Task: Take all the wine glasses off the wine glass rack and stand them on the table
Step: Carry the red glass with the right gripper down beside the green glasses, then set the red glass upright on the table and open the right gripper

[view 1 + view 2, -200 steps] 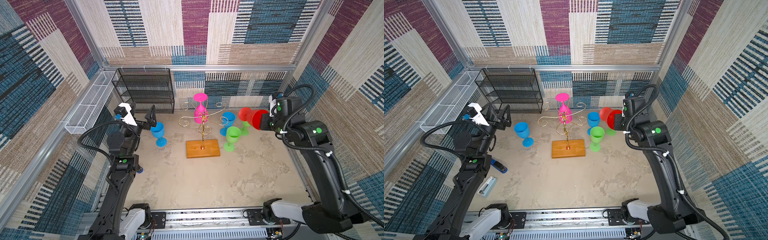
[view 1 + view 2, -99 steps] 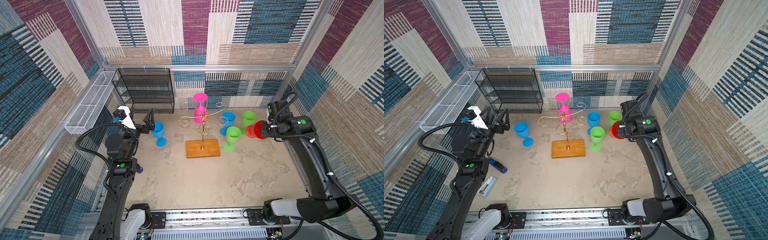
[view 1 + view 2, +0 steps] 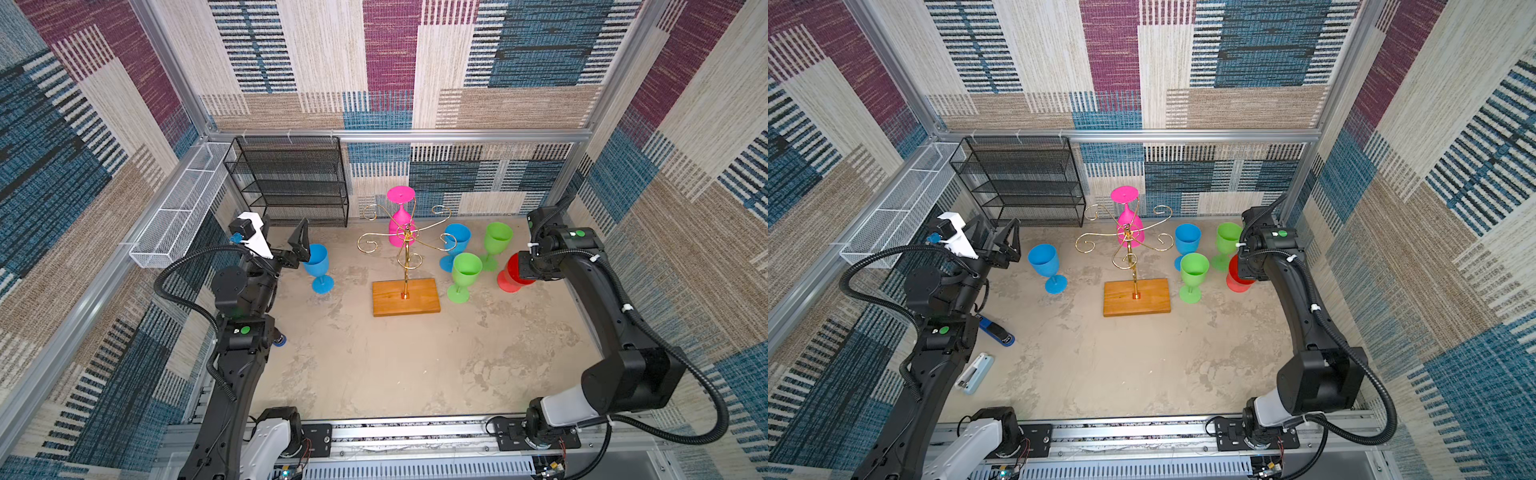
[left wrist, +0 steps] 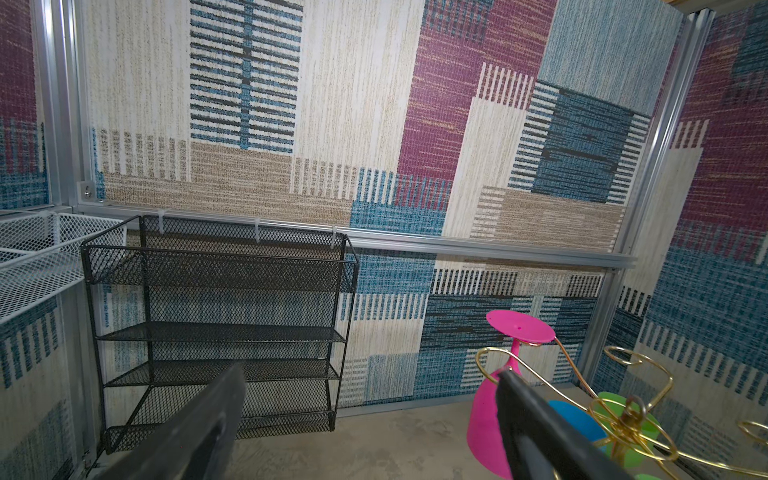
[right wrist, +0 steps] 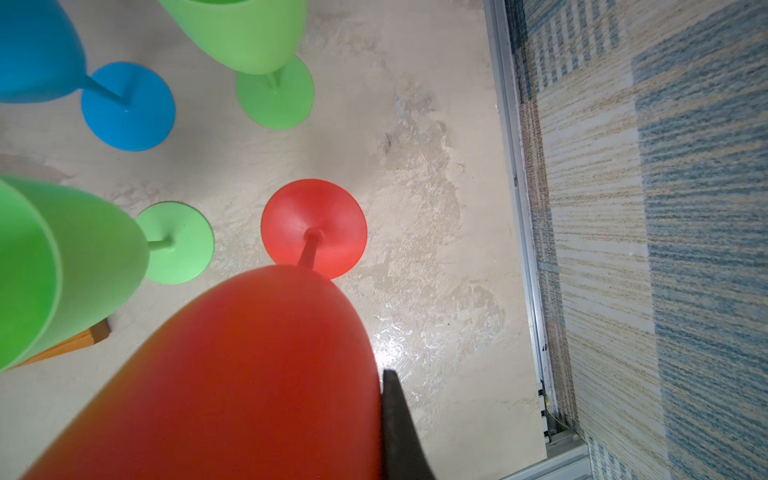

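Placement of red glass near the right wall

Right gripper is closed on the bowl wall of the red glass, which stands upright and well apart from the rack. Its foot is at the surface or just above it; I cannot tell if it touches. To do this well, I think the gripper should go straight down until the foot sits flat, then release slowly and rise vertically, because a green glass stands near and a sideways move could knock it. Left gripper is wide open and empty, near a blue glass. One pink glass hangs upside down on the rack, so the work seems not finished.
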Robot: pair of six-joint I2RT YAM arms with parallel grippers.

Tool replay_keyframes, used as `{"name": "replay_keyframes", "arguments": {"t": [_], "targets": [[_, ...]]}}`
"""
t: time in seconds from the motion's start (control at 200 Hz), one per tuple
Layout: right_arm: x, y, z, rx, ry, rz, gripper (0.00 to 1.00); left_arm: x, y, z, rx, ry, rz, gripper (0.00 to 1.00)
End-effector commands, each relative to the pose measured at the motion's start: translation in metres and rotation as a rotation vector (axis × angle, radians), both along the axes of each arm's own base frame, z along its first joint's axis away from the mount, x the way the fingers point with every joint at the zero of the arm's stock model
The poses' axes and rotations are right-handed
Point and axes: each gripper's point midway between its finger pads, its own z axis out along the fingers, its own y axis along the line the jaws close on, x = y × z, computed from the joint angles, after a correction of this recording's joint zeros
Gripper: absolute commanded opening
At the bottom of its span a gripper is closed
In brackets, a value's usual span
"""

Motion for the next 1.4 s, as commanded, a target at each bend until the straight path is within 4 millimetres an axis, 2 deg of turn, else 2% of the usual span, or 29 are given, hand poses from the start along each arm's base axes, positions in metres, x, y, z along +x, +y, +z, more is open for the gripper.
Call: {"name": "replay_keyframes", "arguments": {"t": [0.0, 0.09, 0.135, 0.145, 0.235, 0.406, 0.491, 0.646, 0.771, 1.077, 1.202, 1.317, 1.397], "targets": [[0.019, -0.008, -0.005, 0.007, -0.018, -0.012, 0.0, 0.0, 0.001, 0.0, 0.038, -0.005, 0.018, 0.96], [0.031, -0.023, -0.015, 0.021, -0.002, -0.041, 0.0, 0.003, 0.0, -0.003, 0.041, 0.006, 0.012, 0.96], [0.032, -0.031, -0.027, 0.031, 0.031, -0.059, 0.0, 0.005, 0.0, -0.005, 0.044, 0.009, 0.013, 0.96], [0.036, -0.033, -0.023, 0.031, 0.016, -0.064, 0.0, 0.005, 0.0, -0.005, 0.045, 0.009, 0.015, 0.96], [0.046, -0.045, -0.03, 0.045, 0.029, -0.092, 0.0, 0.004, 0.001, -0.005, 0.057, 0.009, 0.025, 0.96], [0.073, -0.066, -0.031, 0.066, 0.018, -0.125, 0.0, 0.002, -0.002, -0.005, 0.091, 0.019, 0.026, 0.96], [0.088, -0.068, -0.034, 0.084, 0.015, -0.12, 0.0, 0.001, -0.004, -0.005, 0.102, 0.017, 0.02, 0.96], [0.103, -0.073, -0.055, 0.085, 0.05, -0.126, 0.0, 0.001, -0.001, -0.005, 0.108, 0.021, 0.039, 0.96], [0.112, -0.076, -0.057, 0.079, 0.045, -0.124, 0.0, 0.002, -0.001, -0.007, 0.112, 0.02, 0.041, 0.96], [0.115, -0.081, -0.062, 0.079, 0.048, -0.128, 0.0, 0.003, 0.001, -0.008, 0.107, 0.022, 0.045, 0.96], [0.116, -0.082, -0.061, 0.079, 0.046, -0.127, 0.09, 0.003, 0.0, -0.009, 0.106, 0.025, 0.036, 0.96], [0.117, -0.081, -0.056, 0.086, 0.029, -0.127, 0.22, 0.003, 0.001, -0.009, 0.106, 0.024, 0.038, 0.96], [0.119, -0.081, -0.048, 0.089, 0.008, -0.13, 0.26, 0.003, 0.001, -0.01, 0.105, 0.024, 0.038, 0.96]]}}
